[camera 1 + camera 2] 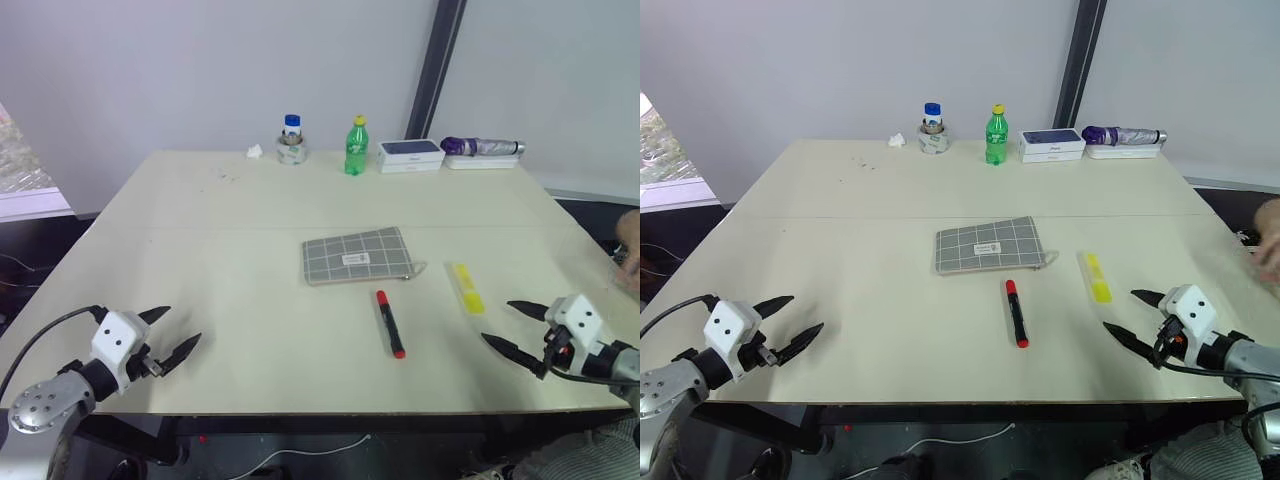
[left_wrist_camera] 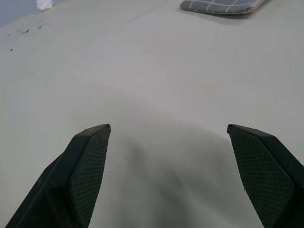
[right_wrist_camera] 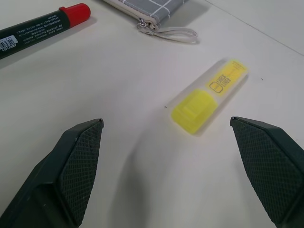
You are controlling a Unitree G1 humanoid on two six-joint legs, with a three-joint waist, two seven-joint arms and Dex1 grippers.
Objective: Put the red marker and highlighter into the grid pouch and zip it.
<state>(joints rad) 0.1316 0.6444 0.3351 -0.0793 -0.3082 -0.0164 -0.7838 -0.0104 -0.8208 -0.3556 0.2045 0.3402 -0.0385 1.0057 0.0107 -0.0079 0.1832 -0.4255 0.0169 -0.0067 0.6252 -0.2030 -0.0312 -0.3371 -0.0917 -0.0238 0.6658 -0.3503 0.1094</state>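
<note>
On the wide cream-coloured counter the flat grey fabric grid pouch with white lines and a small white label lies near the middle, its thin pull cord trailing off the right end toward the highlighter. Just in front of the pouch, apart from it, lies the slim red marker with its black middle section, lengthwise toward the robot. To the marker's right, and to the right of the pouch's cord end, the short pale-yellow translucent highlighter lies flat, touching neither.

The left claw hangs over the counter's near left corner, well apart from all three things, its two black fingers spread wide and grasping nothing. The right claw hovers near the front right edge, just short of the highlighter, fingers likewise released and empty.

Along the far edge stand a roll of tape topped by a blue-capped bottle, a green plastic bottle, a white box and a folded purple umbrella.
</note>
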